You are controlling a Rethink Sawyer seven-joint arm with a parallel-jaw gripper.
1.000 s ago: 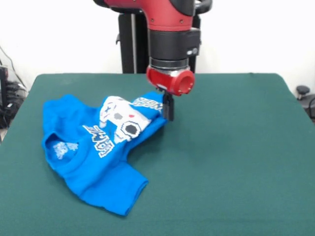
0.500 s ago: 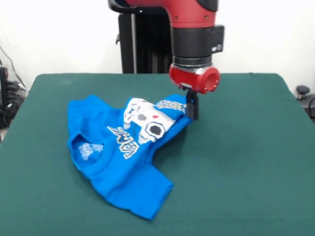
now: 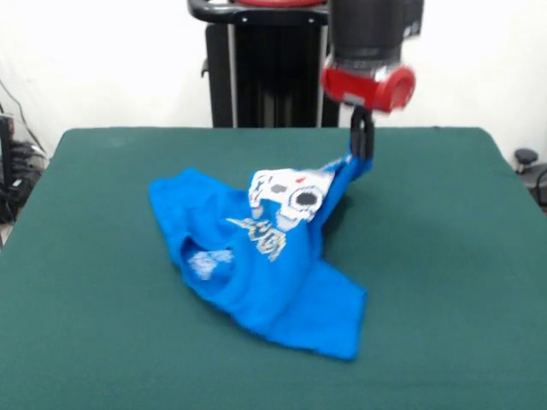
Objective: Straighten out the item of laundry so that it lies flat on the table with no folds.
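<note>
The item of laundry [image 3: 265, 256], a bright blue T-shirt with a white game-controller print, lies bunched and folded on the green table [image 3: 444, 282], left of centre. Its upper right corner is pulled up off the cloth. My gripper [image 3: 362, 147] hangs above the far middle of the table, shut on that raised corner of the shirt. The fabric slopes from the gripper down to the heap, and a sleeve spreads toward the front edge.
The dark pedestal and column [image 3: 256, 77] rise behind the table's far edge. Cables and equipment [image 3: 17, 162] sit off the left side, and a small dark object [image 3: 526, 158] sits beyond the right edge.
My gripper has risen and moved right over the last second, dragging the shirt right with it and lifting its corner higher off the table.
</note>
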